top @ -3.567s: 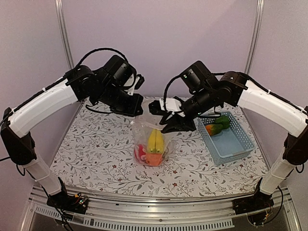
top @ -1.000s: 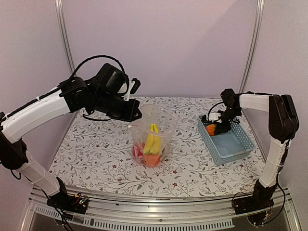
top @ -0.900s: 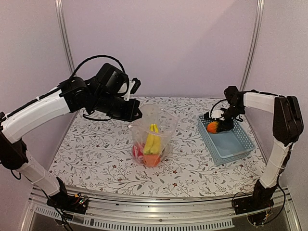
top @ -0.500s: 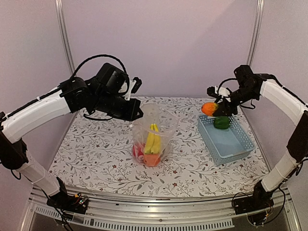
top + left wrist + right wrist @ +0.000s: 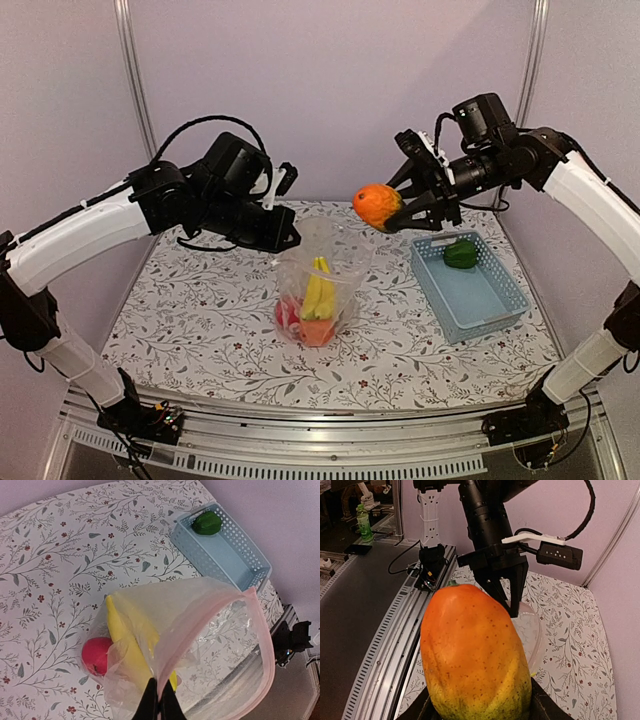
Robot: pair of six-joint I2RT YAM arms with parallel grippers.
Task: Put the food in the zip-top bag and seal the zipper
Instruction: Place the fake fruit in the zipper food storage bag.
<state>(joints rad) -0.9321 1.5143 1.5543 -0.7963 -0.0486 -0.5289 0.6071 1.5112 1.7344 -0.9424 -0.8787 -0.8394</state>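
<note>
Clear zip-top bag [image 5: 322, 262] pinched, one piece aloft

Left tool [image 5: 159, 706] grips the bag's mouth by the pink zipper [image 5: 262, 630], at its 10 o'clock. On the table [image 5: 195, 320], the bag holds a banana [image 5: 125, 636] and red fruit [image 5: 95, 656]. At 2 o'clock, raised, the right tool [image 5: 405, 212] clamps an orange-green fruit [image 5: 376, 205]. A green pepper [image 5: 460, 253] lies in the basket [image 5: 488, 302] at 3 o'clock.

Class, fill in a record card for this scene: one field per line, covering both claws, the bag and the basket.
Left claw: shut on the rim of the bag, holding its mouth open
Right claw: shut on the orange-green fruit, in the air near the bag's mouth
Bag holds: banana, pink-red fruit, orange piece
Basket: one green pepper
Zipper: open
</note>
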